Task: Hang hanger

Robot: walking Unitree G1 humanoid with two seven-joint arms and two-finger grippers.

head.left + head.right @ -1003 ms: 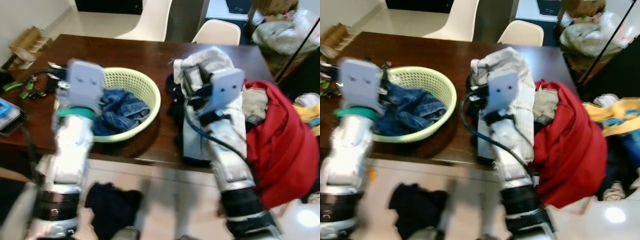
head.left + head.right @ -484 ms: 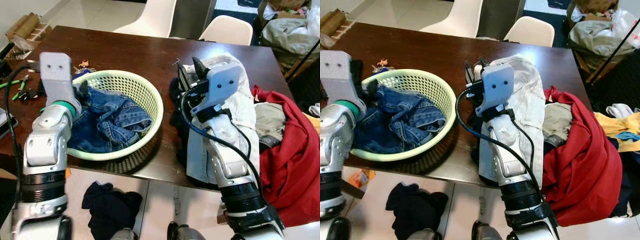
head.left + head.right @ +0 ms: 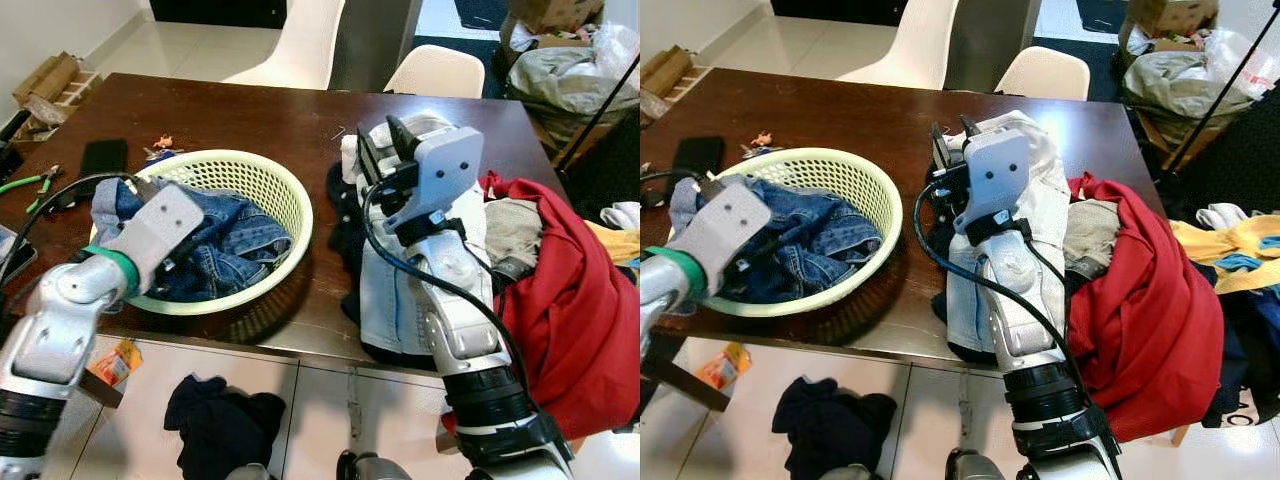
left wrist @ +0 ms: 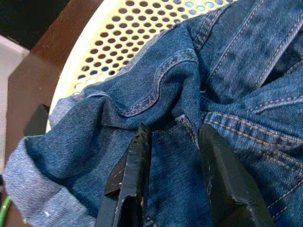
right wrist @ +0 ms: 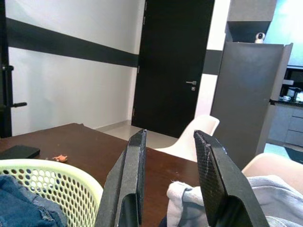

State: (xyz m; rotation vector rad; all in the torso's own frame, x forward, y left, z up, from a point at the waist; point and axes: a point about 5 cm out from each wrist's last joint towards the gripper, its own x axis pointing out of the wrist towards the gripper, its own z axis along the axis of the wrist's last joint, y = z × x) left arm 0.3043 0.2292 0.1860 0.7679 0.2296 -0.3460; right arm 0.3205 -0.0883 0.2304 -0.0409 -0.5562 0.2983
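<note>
1. Where the hanger lies cannot be told among the heaped clothes on the dark wooden table.
2. The left gripper dips into blue jeans bundled in a pale green basket, its fingers spread with a denim fold between them.
3. The right gripper is held above a pale garment just beside the basket, fingers apart and holding nothing.
4. A red cloth spills over the table's right end; a black phone lies left of the basket.
5. A dark cloth lies on the floor below.

A home dining room: wooden table, white chairs (laundry piled about)
</note>
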